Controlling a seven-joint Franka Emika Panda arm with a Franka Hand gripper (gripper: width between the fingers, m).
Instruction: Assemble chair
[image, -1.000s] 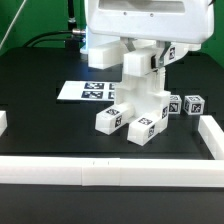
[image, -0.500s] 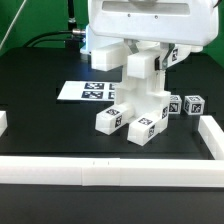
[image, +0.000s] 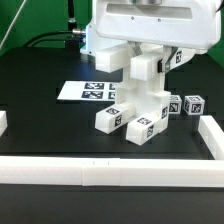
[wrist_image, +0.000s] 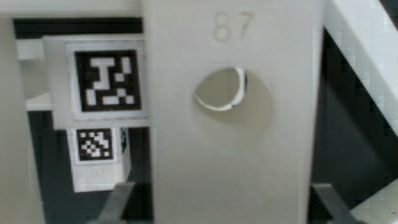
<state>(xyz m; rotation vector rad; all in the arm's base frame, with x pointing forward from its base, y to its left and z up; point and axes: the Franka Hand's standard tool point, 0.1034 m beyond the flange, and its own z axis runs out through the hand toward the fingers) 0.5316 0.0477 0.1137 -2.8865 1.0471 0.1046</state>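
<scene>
The chair (image: 138, 100) is a partly joined stack of white blocky parts with black-and-white tags, standing mid-table with its feet on the black top. My gripper (image: 147, 55) hangs under the arm's white housing, at the stack's upper part. In the wrist view a wide white slab (wrist_image: 228, 60) with a round hole (wrist_image: 221, 88) fills the space between my fingers (wrist_image: 118, 202). The gripper (wrist_image: 222, 203) is shut on this slab, one finger on each side edge. A tagged chair part (wrist_image: 107, 80) shows behind it.
Two short tagged posts (image: 175, 105) (image: 193, 103) lie at the exterior view's right of the stack. The marker board (image: 84, 91) lies flat to its left. White border rails run along the front (image: 110, 171) and the right (image: 212, 136).
The arm and the upper part of the stack have shifted slightly toward the exterior view's right. The grip has not changed.
</scene>
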